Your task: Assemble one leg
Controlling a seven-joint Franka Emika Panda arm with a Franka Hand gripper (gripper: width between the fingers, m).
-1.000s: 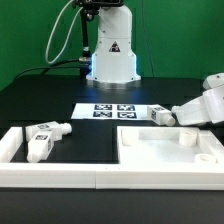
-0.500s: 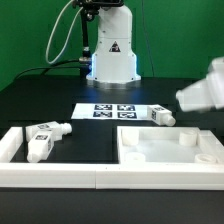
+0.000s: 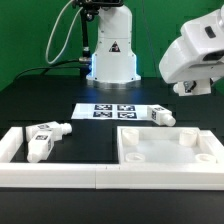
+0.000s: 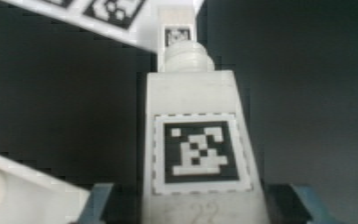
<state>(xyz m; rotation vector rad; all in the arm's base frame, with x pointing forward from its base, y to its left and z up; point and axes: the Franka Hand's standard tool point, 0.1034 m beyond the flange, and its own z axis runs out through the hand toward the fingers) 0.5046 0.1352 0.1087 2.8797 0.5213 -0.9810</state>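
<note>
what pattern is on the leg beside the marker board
A black-and-white square tag on the white leg; it shows best in the wrist view.

Bright, even overhead light fills my exterior view. The black bench [image 3: 60, 100] stays matte with almost no glare, and the shadows under the white parts are short and soft. The tabletop [image 3: 160, 148] and the marker board [image 3: 112, 110] run close to blown-out white. A cool blue glow sits on the robot base [image 3: 112, 55]. The arm [image 3: 198, 50], at the exterior view's right, is blurred, its edges smeared. My wrist view is dimmer and greyer. The leg [image 4: 197, 110] fills it in soft focus, its tag [image 4: 199, 150] fuzzy. The end effector [image 4: 199, 208] shows only as two murky bluish fingers [image 4: 101, 205], out of focus.
</note>
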